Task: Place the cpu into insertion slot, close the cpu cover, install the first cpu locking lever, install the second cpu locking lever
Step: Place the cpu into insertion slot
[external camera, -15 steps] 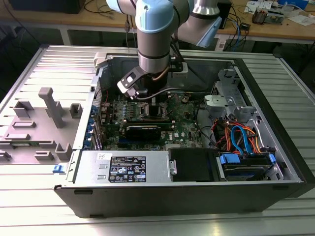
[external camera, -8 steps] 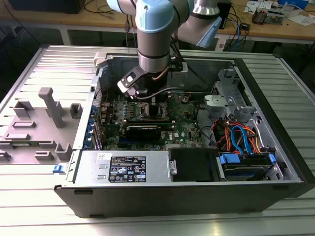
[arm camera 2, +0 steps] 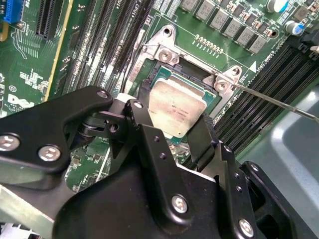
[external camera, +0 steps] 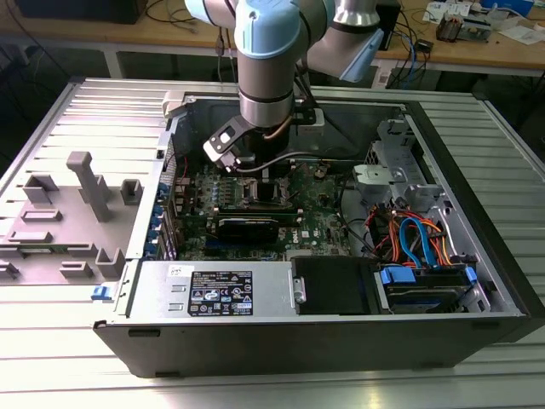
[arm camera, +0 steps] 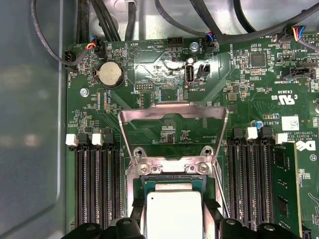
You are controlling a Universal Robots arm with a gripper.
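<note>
The cpu (arm camera 2: 177, 107) (arm camera: 174, 211), a flat silver-grey square, sits over the insertion slot (arm camera 2: 172, 74) (arm camera: 172, 168), level with its silvery rim. My gripper (arm camera 2: 176, 108) (arm camera: 174, 213) is shut on the cpu, with one black finger (arm camera 2: 144, 94) and the other (arm camera 2: 205, 132) against opposite edges. The cpu cover (arm camera: 174, 110) stands swung up behind the slot, its window showing the board beyond. A thin locking lever (arm camera 2: 279, 102) sticks out from the slot's corner. In the exterior view the gripper (external camera: 261, 177) reaches down into the open computer case over the green board (external camera: 319, 217).
Long black memory slots (arm camera: 97, 184) (arm camera: 251, 179) flank the socket on both sides. Case walls (external camera: 464, 192), a power supply (external camera: 221, 290), bundled cables (external camera: 417, 234) and a drive cage surround the board. Grey fixtures (external camera: 85, 183) stand on the table at the exterior view's left.
</note>
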